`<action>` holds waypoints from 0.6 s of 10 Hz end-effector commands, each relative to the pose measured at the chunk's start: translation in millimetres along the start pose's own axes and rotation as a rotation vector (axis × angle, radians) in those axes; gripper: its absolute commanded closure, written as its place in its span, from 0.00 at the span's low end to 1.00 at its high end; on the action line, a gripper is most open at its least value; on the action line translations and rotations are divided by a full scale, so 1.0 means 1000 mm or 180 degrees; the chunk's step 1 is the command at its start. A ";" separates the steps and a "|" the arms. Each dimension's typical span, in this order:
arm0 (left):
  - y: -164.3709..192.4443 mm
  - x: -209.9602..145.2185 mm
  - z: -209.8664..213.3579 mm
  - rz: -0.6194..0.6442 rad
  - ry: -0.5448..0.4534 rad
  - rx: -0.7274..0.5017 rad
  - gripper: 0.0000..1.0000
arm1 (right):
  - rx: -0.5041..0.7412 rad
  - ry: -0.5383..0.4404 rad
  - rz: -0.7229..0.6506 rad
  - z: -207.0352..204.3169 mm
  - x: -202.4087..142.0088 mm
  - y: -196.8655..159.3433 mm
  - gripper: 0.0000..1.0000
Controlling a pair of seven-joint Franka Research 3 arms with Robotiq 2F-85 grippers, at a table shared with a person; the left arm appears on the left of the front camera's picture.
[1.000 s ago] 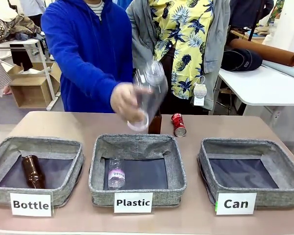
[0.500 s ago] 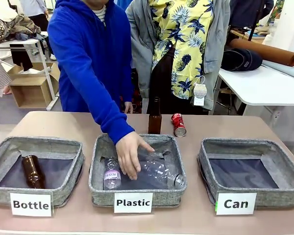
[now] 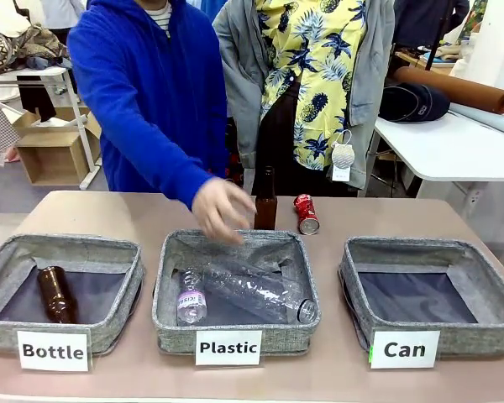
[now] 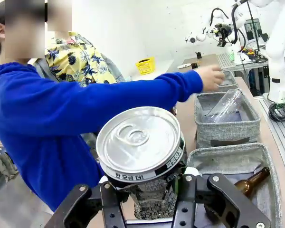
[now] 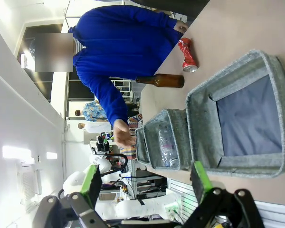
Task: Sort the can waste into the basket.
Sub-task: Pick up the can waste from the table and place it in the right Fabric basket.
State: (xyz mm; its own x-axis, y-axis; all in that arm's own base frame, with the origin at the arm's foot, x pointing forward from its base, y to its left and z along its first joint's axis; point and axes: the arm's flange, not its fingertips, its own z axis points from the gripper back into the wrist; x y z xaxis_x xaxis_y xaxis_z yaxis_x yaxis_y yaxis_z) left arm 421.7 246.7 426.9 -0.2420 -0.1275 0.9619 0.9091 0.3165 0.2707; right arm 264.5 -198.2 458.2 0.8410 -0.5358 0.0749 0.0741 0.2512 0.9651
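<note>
Since half a second ago, the person's hand (image 3: 221, 210) has lifted out of the Plastic basket (image 3: 168, 311) and now hangs above its far rim at the picture's centre. The clear bottle (image 3: 252, 290) it was pushing down has been left lying inside.

As for the cans, nothing is sorted yet. The Can basket (image 3: 470, 336) at the lower right of the front view shows only its dark lining, so both cans are still to go.

One of them, a dark can (image 4: 137, 140), sits in the middle of the left wrist view, pinched in the left claw (image 4: 142, 180). Its silver lid with the pull tab faces the camera and tips slightly upward. I judge its long axis to run roughly across the fingers, bottom end down toward the table.

The other, a red can (image 3: 306, 213), lies on its side on the table (image 3: 454, 218), just right of centre and behind the Plastic basket. It is just beside an upright brown bottle (image 3: 265, 201) but apart from it. Its long axis runs nearly up and down the front picture, leaning a little right, with a silvery end toward the camera.

The right claw (image 5: 145, 183) is spread wide with nothing between its green pads. Its view takes in the Can basket (image 5: 202, 128) at the right and the red can (image 5: 187, 55) near the top.
</note>
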 end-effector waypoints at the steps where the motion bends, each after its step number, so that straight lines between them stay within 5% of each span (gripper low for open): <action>1: -0.011 0.015 -0.031 0.0033 -0.0053 -0.0199 0.63 | 0.0083 -0.0028 0.0080 0.000 0.002 0.000 0.00; 2: -0.030 0.039 -0.082 -0.0126 -0.0093 -0.0854 0.63 | 0.0000 0.0000 0.0000 0.000 0.000 0.000 0.00; 6: -0.091 0.093 -0.260 -0.0484 0.0012 -0.2907 0.63 | -0.0409 0.0222 0.0514 0.108 -0.029 0.092 0.00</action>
State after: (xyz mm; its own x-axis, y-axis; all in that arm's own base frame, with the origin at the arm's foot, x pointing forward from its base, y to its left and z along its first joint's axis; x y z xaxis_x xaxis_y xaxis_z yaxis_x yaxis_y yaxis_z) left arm 393.7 -22.6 484.9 -0.3492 -0.1085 0.9307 0.8447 -0.4664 0.2625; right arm 203.9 -231.7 552.9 0.8673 -0.4554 0.2012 0.0125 0.4239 0.9056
